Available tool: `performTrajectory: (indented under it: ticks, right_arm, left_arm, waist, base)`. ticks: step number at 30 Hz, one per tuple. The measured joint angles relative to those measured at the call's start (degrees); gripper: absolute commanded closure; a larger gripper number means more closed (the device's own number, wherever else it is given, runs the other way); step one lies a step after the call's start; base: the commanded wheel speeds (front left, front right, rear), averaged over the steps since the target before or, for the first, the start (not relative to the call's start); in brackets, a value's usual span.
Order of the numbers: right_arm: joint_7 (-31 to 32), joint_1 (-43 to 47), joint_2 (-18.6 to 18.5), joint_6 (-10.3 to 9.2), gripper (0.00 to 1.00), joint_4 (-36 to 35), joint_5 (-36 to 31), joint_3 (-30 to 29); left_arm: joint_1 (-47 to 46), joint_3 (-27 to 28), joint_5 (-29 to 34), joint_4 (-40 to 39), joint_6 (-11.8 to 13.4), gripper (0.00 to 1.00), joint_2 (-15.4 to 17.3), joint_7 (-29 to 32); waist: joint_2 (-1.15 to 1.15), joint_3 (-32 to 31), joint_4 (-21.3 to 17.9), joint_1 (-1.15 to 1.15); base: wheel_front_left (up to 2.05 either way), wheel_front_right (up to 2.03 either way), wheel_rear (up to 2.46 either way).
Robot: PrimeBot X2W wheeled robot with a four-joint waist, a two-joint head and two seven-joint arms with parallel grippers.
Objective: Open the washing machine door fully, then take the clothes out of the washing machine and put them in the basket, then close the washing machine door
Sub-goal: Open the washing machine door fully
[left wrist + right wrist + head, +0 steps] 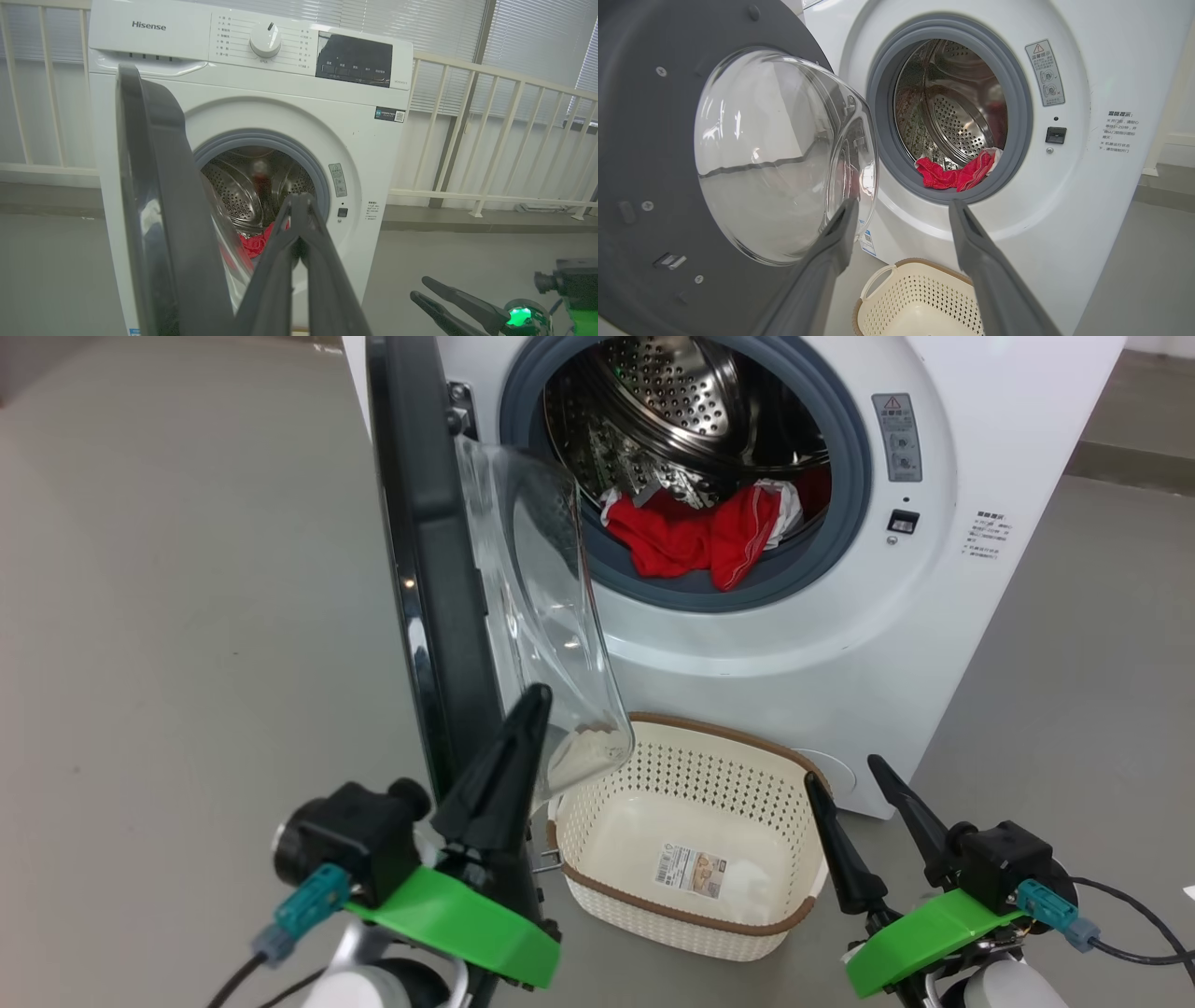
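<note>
The white washing machine (822, 635) stands ahead with its door (425, 569) swung out to about a right angle, the clear glass bowl (541, 616) bulging right. Red clothes (709, 537) with white trim lie at the drum's front lip, also seen as clothes (959, 173) and clothes (254, 242). The cream basket (691, 845) sits empty on the floor under the opening. My left gripper (534, 695) is shut and holds nothing, its tip just in front of the door's glass. My right gripper (845, 775) stands open beside the basket's right end, fingers (976, 242) apart.
Grey floor (187, 616) lies open to the left of the door and to the right of the machine. A white railing (490, 140) with blinds behind it runs behind the machine. The basket (920, 303) leaves little room between both arms.
</note>
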Motion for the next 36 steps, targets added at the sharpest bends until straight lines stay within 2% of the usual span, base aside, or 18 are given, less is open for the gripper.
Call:
performTrajectory:
  ticks: [7,17,29,36]
  right_arm:
    - [0.0,-0.15,0.0,0.0,0.0,0.0,-0.05,-0.56]
    - [0.0,-0.16,0.0,0.0,0.0,0.07,-0.04,-0.52]
    - [0.0,-0.09,0.0,0.0,0.0,0.24,0.41,0.18]
    - [0.0,-0.01,0.01,-0.01,0.0,0.41,0.48,0.73]
  left_arm:
    - [1.85,-2.27,-3.59,3.81,0.0,1.0,-1.0,3.97]
    - [2.55,-2.44,-4.13,9.1,1.22,1.0,-0.69,6.99]
    - [5.25,-1.37,-3.98,10.24,3.99,1.0,-0.54,5.58]
    - [7.79,0.34,-3.97,9.49,5.43,1.0,1.51,4.55]
  waist:
    - [0.0,0.58,0.2,0.0]
    - [0.0,0.88,0.39,0.0]
    - [0.0,-0.1,0.77,0.0]
    - [0.0,-0.26,2.25,0.0]
  base:
    - [0.0,0.0,0.0]
    - [0.0,0.0,0.0]
    - [0.0,0.0,0.0]
    - [0.0,0.0,0.0]
